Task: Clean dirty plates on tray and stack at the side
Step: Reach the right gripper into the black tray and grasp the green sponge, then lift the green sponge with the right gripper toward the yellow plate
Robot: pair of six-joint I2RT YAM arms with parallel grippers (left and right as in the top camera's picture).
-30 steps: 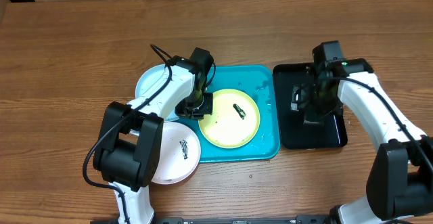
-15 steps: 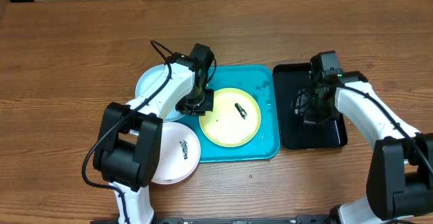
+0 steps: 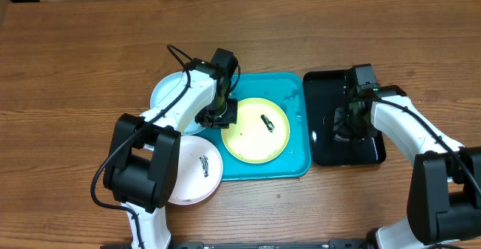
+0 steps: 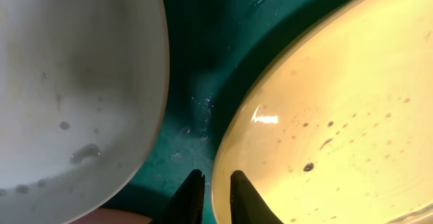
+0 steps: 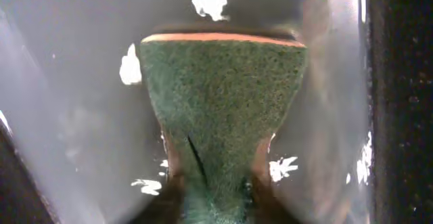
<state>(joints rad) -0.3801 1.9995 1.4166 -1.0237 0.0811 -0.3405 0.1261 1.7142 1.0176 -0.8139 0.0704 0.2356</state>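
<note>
Straddles the left rim of the lime green round plastic plate (image 3: 255, 135) with the left gripper (image 3: 218, 119), part open around that rim, 1 fingertip (image 4: 191, 198) over the tray floor and 1 on the plate's inside. Shows this plate lying flat inside the large turquoise-blue rectangular plastic tray (image 3: 297, 91), with 1 short dark smear (image 3: 265, 122) near its middle and small dark specks on a wet surface in the left wrist view. Shows the light blue round plastic plate (image 3: 167, 92) at the tray's upper-left corner, partly under the left arm; cannot tell whether on the rim or beside it. Shows the white round plastic plate (image 3: 192, 181) at the tray's lower-left corner, mostly on the wooden table (image 3: 75, 68), smeared dark near its middle. Holds the right gripper (image 3: 350, 122) low over the narrow glossy black tray (image 3: 322, 140), just right of the turquoise tray, part open around a green scouring sponge (image 5: 220, 109) with a thin orange layer, above wet black surface.
</note>
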